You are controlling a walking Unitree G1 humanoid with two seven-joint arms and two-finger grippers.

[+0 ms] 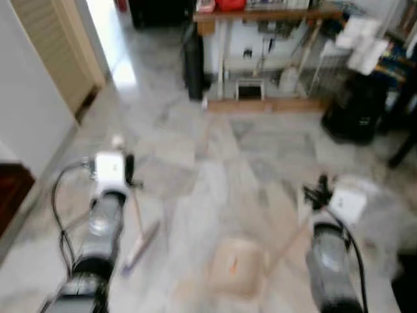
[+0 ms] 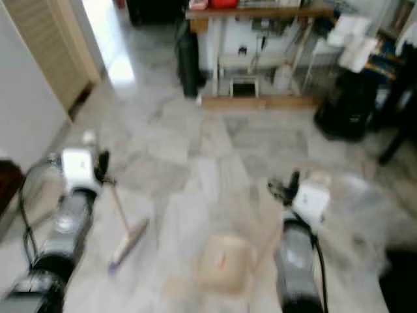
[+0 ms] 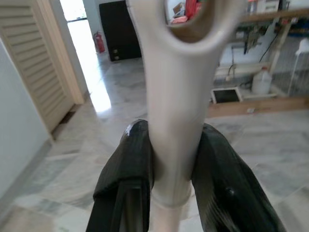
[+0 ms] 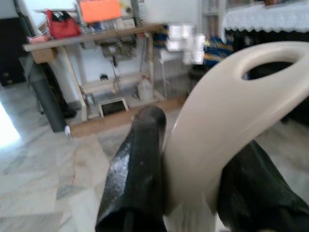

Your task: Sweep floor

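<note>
broom: cream handle, slanted, head on floor | dustpan: beige, on floor, centre

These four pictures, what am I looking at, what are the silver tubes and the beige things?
It is a walking robot in a home, seen by its own cameras. Two pictures come from its head, looking down at a marble floor; the silver tubes are its arms. The other two come from cameras on its wrists. The left gripper is shut on the beige handle of a broom, whose head rests on the floor. The right gripper is shut on the beige handle of a dustpan, which sits on the floor between the arms. Ahead stands a wooden workbench against the wall. The head pictures are blurred.
</note>
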